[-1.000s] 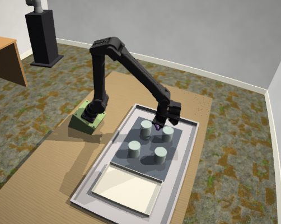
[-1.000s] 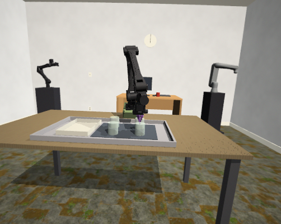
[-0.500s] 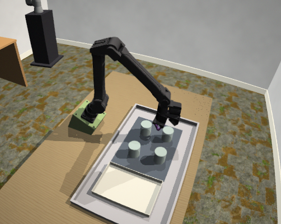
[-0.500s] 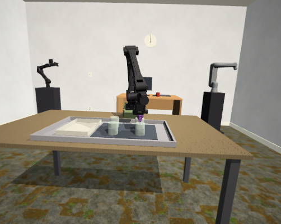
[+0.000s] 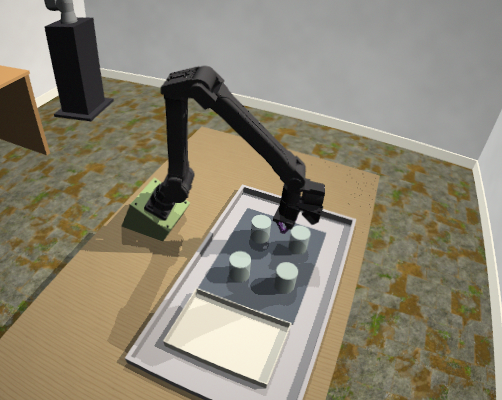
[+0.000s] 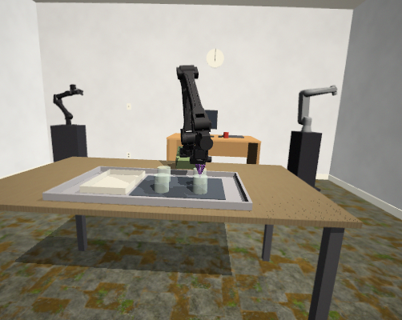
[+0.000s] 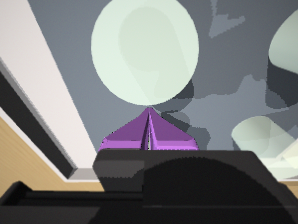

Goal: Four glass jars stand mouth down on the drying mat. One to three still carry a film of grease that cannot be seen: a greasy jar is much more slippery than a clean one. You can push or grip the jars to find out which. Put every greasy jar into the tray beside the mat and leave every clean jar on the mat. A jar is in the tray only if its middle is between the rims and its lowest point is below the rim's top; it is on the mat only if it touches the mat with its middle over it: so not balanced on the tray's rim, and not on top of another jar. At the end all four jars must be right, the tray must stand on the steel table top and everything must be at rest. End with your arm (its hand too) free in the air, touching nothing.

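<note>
- My gripper (image 5: 283, 226) hangs in the upper middle of the top view, purple fingers pressed together with nothing between them.
- In the wrist view the closed tip sits at the lower edge of one jar (image 7: 145, 51); I cannot tell whether it touches.
- All four jars stand on the dark drying mat (image 5: 312, 287): upper-left jar (image 5: 260, 229), upper-right jar (image 5: 300, 239), lower-left jar (image 5: 239, 266), lower-right jar (image 5: 286, 277).
- The cream tray (image 5: 177, 333) lies below the mat, toward the frame's bottom.

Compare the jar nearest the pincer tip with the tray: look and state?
The jar is a pale green, see-through cylinder standing on the dark mat; the tray is cream, flat and rectangular, beside the mat. The shut pincer hangs next to the jar; the tray lies far from it. Both sit inside the grey steel surround.
</note>
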